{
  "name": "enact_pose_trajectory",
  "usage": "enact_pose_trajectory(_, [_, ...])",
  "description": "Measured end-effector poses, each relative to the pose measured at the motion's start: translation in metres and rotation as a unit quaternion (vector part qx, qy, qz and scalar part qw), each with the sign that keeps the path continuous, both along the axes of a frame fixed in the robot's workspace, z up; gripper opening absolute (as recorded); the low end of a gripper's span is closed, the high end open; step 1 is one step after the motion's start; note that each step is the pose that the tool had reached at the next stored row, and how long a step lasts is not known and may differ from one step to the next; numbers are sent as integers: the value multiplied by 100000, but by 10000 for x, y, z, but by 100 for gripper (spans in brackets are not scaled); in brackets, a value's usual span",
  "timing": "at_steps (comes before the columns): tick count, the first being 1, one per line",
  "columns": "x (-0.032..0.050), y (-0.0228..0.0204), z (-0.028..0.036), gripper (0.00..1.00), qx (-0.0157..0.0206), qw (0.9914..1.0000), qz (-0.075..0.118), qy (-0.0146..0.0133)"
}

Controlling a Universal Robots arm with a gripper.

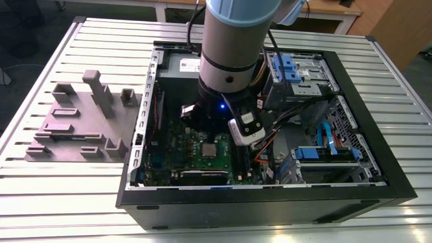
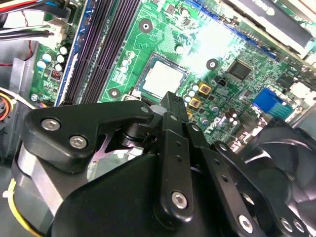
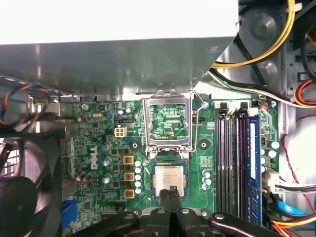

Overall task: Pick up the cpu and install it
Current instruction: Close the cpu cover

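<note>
Closest, the black tool (image 3: pixel 171 189) is seen clenched on nothing at the edge of the cpu (image 3: pixel 169 177), laid flat in its socket beside the opened frame (image 3: pixel 168 123); likely, squareness should be checked and only light pressure applied.

In the first wrist view the gripper (image 3: pixel 172 191) covers one edge of the cpu (image 3: pixel 169 177) — perhaps touching it — and the fan (image 3: pixel 22 192) is cut off. In the exterior view the arm (image 1: pixel 229 55) hides much of the motherboard (image 1: pixel 177 147).
</note>
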State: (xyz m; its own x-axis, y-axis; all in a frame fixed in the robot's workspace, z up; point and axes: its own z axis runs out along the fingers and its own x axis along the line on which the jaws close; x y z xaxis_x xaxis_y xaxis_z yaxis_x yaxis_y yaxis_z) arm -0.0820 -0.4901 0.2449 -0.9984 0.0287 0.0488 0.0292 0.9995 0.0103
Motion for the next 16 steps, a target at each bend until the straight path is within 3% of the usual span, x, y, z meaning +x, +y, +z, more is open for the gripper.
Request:
enact_pose_trajectory(3, [0, 0, 42, 11, 0, 100000, 3, -24])
enact_pose_trajectory(8, [0, 3, 51, 11, 8, 100000, 180, -202])
enact_pose_trajectory(12, [0, 3, 49, 11, 48, 99942, 3395, -208])
enact_pose_trajectory(16, [0, 3, 47, 11, 107, 99854, 5405, -205])
